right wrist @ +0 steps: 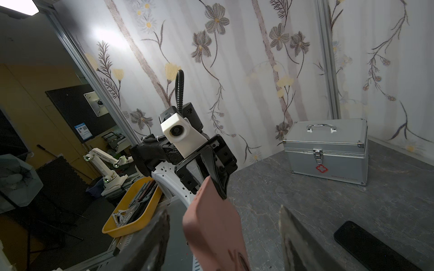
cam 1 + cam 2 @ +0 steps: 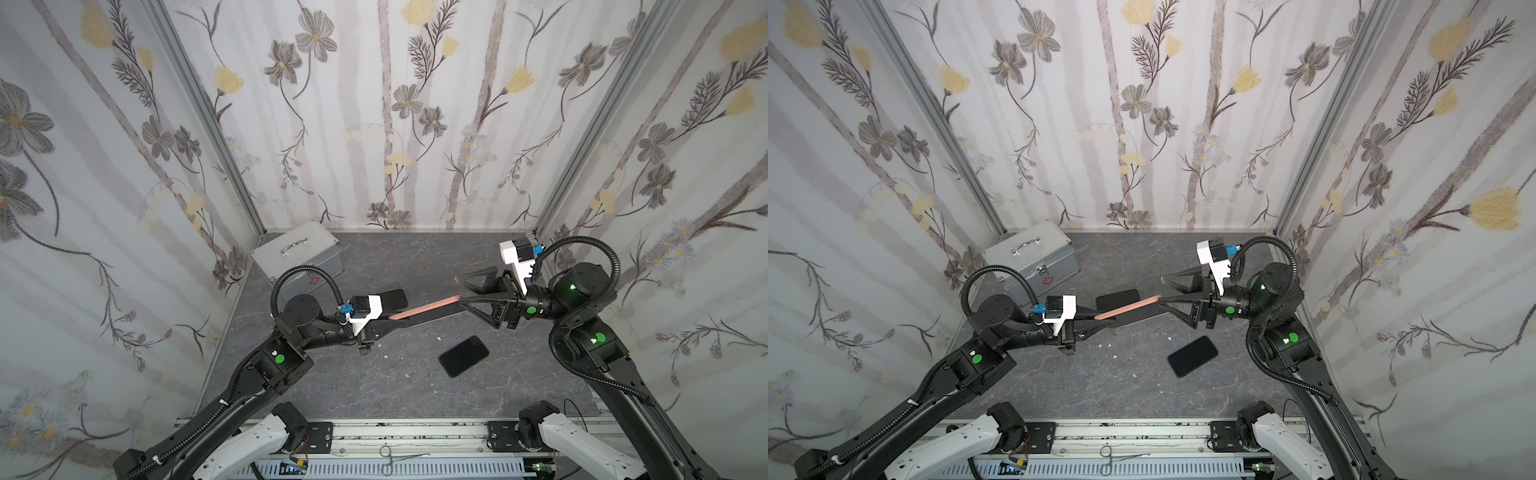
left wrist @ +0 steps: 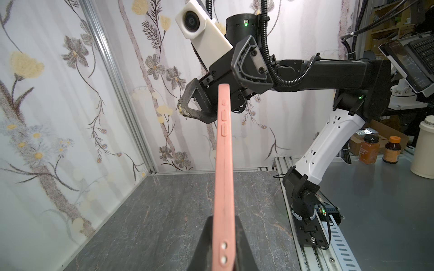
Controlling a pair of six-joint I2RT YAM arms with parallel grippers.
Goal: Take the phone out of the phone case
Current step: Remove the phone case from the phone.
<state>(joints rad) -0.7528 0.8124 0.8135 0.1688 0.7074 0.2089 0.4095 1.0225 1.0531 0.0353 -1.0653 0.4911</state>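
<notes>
No brand name can be read anywhere. A red cross mark (image 1: 319, 168) is printed on the front of the silver aluminium box (image 2: 297, 253), and the small grey print beside it is too fine to read. The lid is down and the latch fastened, so its contents are hidden. In the right wrist view a yellow tray (image 1: 126, 228) is seen outside the cell, filled with thin flat items that cannot be identified. A blue-and-white sticker (image 1: 82, 131) is fixed to a dark panel there, its text illegible. In the left wrist view 2 amber jars (image 3: 368, 150) are seen on a bench, their labels blurred.

The pink phone case (image 2: 424, 307) is held edge-up above the grey marbled table (image 2: 374, 395), pinched tightly at 1 end by the left gripper (image 3: 223, 244). Its other end is straddled by the right gripper (image 2: 459, 289), whose jaws are spread wide and grip nothing. Whether a phone is seated in the case cannot be told. A black phone (image 2: 464, 356) is laid flat on the table near the right arm, and a second black phone (image 2: 395, 298) is laid flat just behind the left gripper.
</notes>
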